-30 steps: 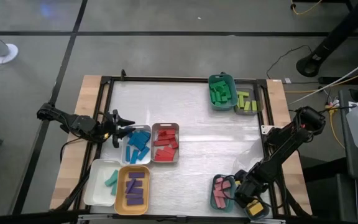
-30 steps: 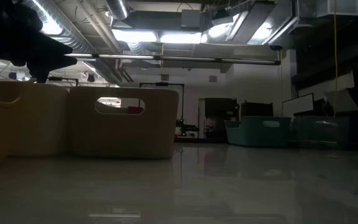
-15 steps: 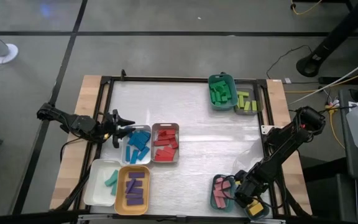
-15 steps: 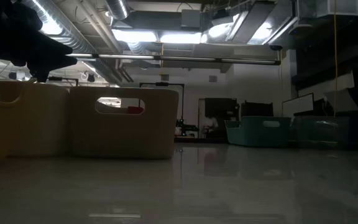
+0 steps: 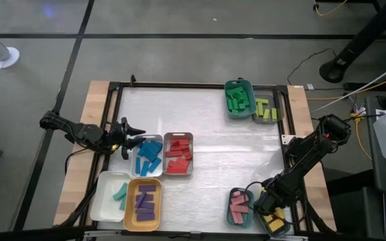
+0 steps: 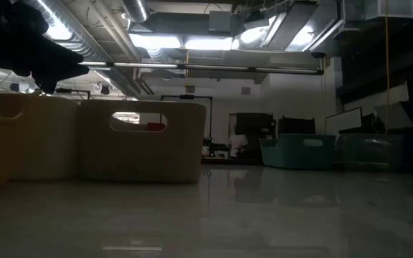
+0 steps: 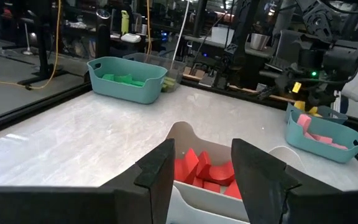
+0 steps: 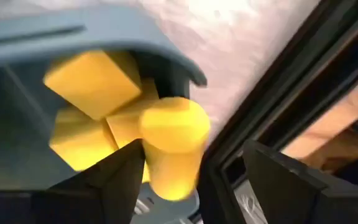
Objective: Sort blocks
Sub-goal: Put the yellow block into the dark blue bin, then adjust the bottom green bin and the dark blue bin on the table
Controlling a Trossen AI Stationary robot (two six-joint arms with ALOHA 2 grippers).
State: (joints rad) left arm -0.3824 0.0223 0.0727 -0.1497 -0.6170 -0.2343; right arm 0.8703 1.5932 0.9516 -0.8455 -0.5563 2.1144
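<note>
- Right gripper [image 5: 269, 213] sits over the near-right corner of the table [image 5: 206, 120], above the tray of yellow blocks [image 8: 95, 81]; fingers spread apart, a yellow block loose between them.
- A yellow block [image 8: 173, 146] is between the fingers in the right wrist view, not pinched; can't tell if it's resting or dropping.
- Pink blocks [image 5: 238, 207] are in the teal tray [image 5: 232, 194] just left of that gripper.
- Left gripper [image 5: 131, 139] hovers at the left edge beside the blue blocks [image 5: 149, 155]; fingers parted, empty.
- Red blocks [image 5: 178, 155] are in the grey tray right of the blue ones.
- Purple blocks [image 5: 145, 201] are in the orange tray [image 5: 130, 204], near-left; teal blocks [image 5: 120, 195] are in the white tray beside it.
- Green blocks [image 5: 238, 99] and lime blocks [image 5: 265, 109] are in trays at far right.
</note>
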